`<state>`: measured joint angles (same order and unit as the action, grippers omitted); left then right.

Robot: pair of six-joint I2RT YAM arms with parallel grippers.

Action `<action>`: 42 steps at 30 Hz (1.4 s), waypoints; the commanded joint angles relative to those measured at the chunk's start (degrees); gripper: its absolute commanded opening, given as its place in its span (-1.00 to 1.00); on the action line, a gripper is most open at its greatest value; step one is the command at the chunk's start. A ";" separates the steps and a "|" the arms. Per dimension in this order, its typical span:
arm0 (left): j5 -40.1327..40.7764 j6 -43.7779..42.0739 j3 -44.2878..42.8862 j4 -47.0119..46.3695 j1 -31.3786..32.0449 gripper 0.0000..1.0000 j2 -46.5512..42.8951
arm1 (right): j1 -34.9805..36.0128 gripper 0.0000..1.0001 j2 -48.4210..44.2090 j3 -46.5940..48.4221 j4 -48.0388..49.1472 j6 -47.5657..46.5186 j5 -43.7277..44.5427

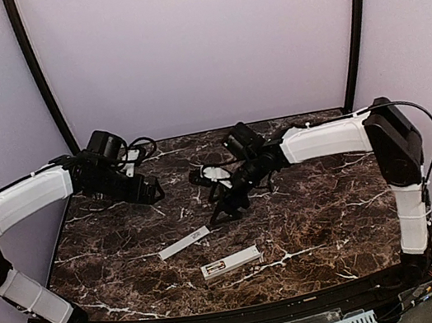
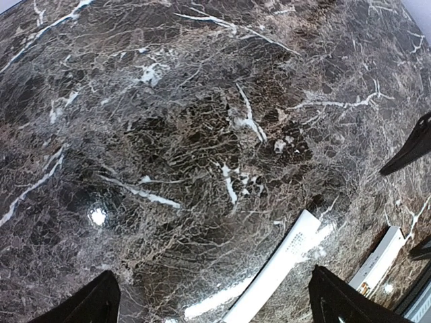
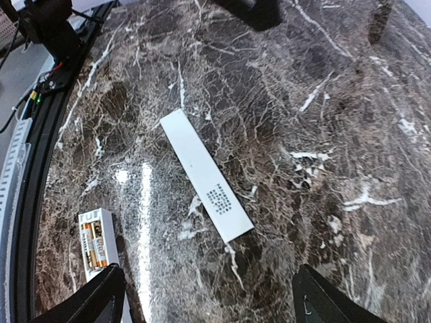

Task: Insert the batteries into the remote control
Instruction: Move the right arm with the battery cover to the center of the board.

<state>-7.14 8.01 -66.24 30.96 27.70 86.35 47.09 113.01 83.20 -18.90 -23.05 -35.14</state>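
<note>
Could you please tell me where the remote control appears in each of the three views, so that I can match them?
Top external: remote control low in the picture, near the centre.
Left wrist: remote control at the lower right, close to the edge.
Right wrist: remote control at the lower left, batteries showing in its open bay.
Shared landmark: the flat white cover strip, beside it in all three.

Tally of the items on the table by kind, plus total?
Remote control: 1
Batteries: 2, lying in the remote's open compartment
Cover strip: 1
Total: 4
</note>
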 commanded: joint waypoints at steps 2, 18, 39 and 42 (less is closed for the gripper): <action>-2.43 4.01 3.79 -3.92 -1.32 0.97 -5.07 | 4.93 0.68 9.64 12.78 -12.86 -8.79 7.13; -2.58 5.68 8.40 -7.05 -3.01 0.97 -9.27 | 8.62 0.42 28.10 34.54 -25.62 -14.28 11.18; -4.06 7.23 10.08 -9.05 -3.96 0.97 -11.27 | 12.06 -0.55 23.06 17.40 -35.40 -10.18 34.76; -4.78 7.52 10.57 -9.27 -3.97 0.97 -11.28 | 12.08 -0.44 19.88 11.31 -34.26 -8.41 33.84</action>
<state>-10.31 14.63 -57.04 22.28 24.14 76.90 59.05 131.17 103.68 -43.48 -34.65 -6.83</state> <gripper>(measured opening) 0.986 0.259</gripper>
